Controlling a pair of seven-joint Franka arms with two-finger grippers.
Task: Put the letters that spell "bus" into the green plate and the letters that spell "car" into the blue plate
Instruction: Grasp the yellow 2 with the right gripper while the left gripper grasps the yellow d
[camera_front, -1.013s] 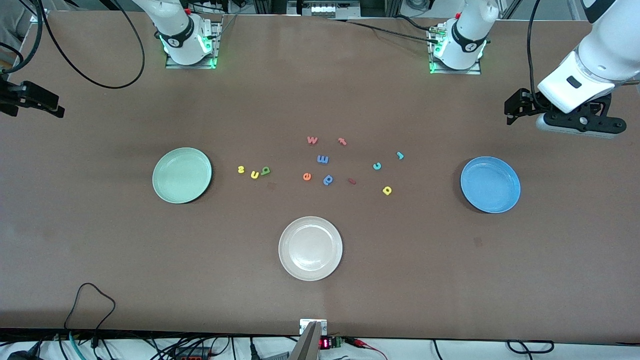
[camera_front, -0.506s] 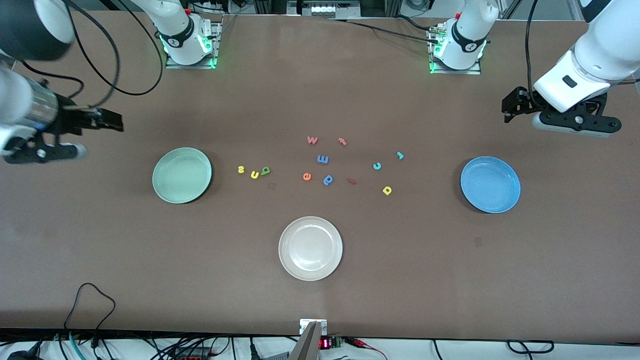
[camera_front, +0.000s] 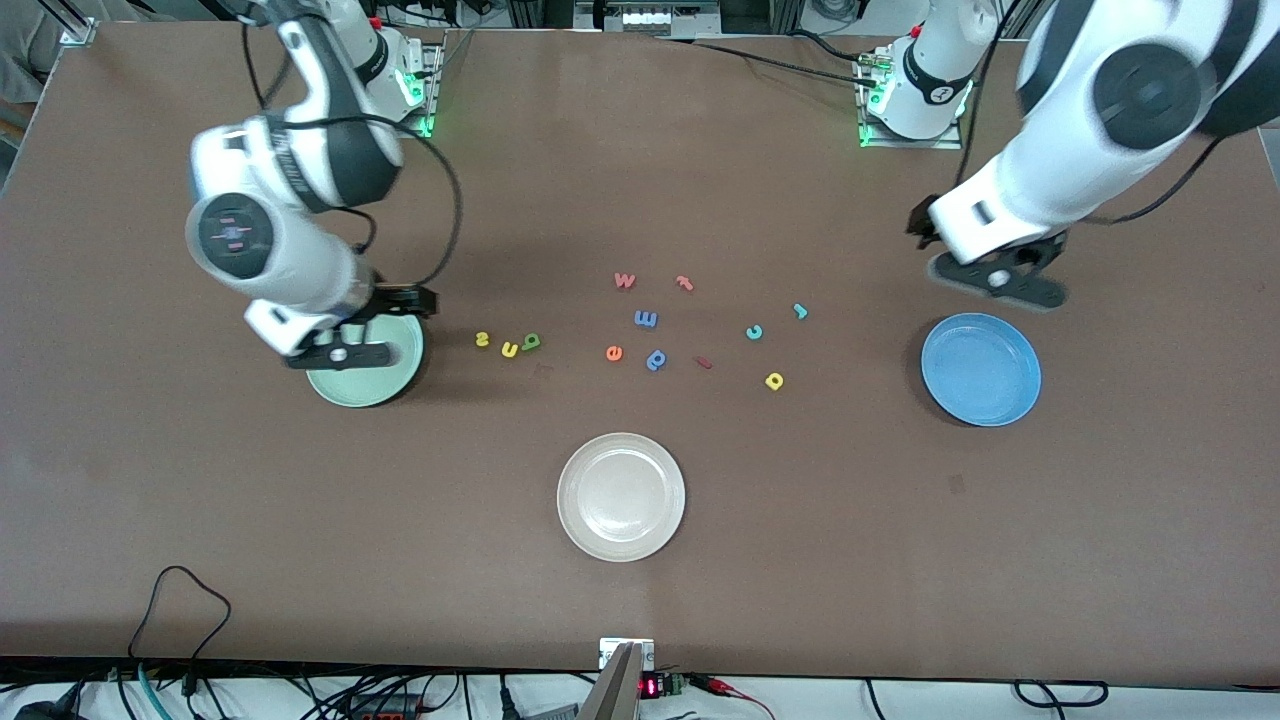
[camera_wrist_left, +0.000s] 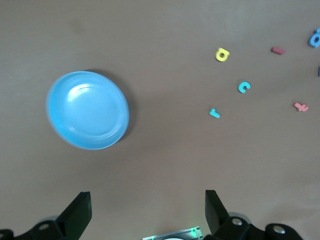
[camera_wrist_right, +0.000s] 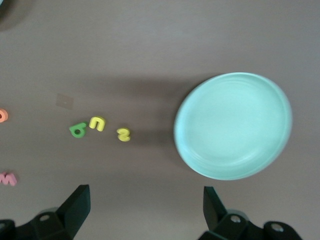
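The yellow "s" (camera_front: 482, 339), yellow "u" (camera_front: 509, 349) and green "b" (camera_front: 531, 342) lie in a row beside the green plate (camera_front: 372, 385). My right gripper (camera_front: 345, 345) hangs open and empty over that plate's farther edge. Its wrist view shows the green plate (camera_wrist_right: 233, 125) and the "s" (camera_wrist_right: 123, 134). The teal "c" (camera_front: 754, 332), teal "r" (camera_front: 799, 311) and yellow "a" (camera_front: 774, 380) lie scattered toward the blue plate (camera_front: 980, 369). My left gripper (camera_front: 995, 272) is open and empty over bare table just past that plate's farther rim.
Loose in the middle lie a pink "w" (camera_front: 624, 280), red "t" (camera_front: 684, 283), blue "m" (camera_front: 645, 319), orange "e" (camera_front: 614, 353), blue "p" (camera_front: 656, 359) and a small red piece (camera_front: 704, 362). An off-white plate (camera_front: 620, 497) sits nearer the front camera.
Both arms have swung in from the table's ends, the right one to above the green plate, the left one to beside the blue plate. No letter has moved.
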